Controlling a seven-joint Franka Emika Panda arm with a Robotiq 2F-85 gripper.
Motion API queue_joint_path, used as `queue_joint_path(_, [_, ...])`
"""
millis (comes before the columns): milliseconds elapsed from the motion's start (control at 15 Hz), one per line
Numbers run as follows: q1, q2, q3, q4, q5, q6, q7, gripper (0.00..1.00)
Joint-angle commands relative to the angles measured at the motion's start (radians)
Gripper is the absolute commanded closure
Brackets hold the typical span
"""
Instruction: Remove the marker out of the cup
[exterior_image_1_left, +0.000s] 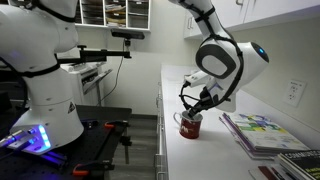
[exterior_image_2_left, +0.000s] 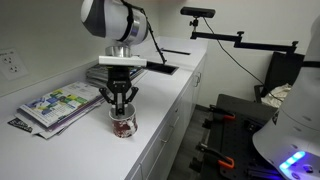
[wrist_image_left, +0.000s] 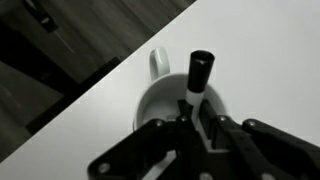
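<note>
The counter (exterior_image_2_left: 90, 150) lay bare around the cup (exterior_image_2_left: 123, 125) on the side toward its front edge — open room for a sideways approach. On the wall side a stack of magazines (exterior_image_2_left: 58, 103) lay near the cup but apart from it. The gripper (exterior_image_2_left: 119, 103) filled the space straight above the mouth. In the wrist view the marker (wrist_image_left: 198, 72) was held in the jaws above the mouth — white interior free beside it.
</note>
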Motion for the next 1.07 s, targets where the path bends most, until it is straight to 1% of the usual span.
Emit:
queue_joint_path(0, [-0.035, -0.089, 0.017, -0.038, 0.06, -0.063, -0.062, 0.95])
queue_joint_path(133, [-0.031, -0.143, 0.006, -0.062, 0.062, -0.079, -0.068, 0.95])
queue_joint_path(267, [-0.019, -0.203, -0.006, -0.095, 0.025, -0.074, -0.057, 0.95])
queue_joint_path(400, [0.002, -0.26, -0.02, -0.133, -0.054, -0.035, -0.019, 0.95])
queue_joint_path(533, [0.019, -0.294, -0.032, -0.164, -0.186, 0.018, 0.016, 0.95])
queue_joint_path(667, [0.024, -0.316, -0.042, -0.204, -0.273, 0.107, 0.107, 0.95])
queue_joint_path(733, [0.022, -0.323, -0.046, -0.223, -0.299, 0.152, 0.157, 0.95])
queue_joint_path(1000, [0.021, -0.28, -0.078, -0.234, -0.357, 0.275, 0.367, 0.95])
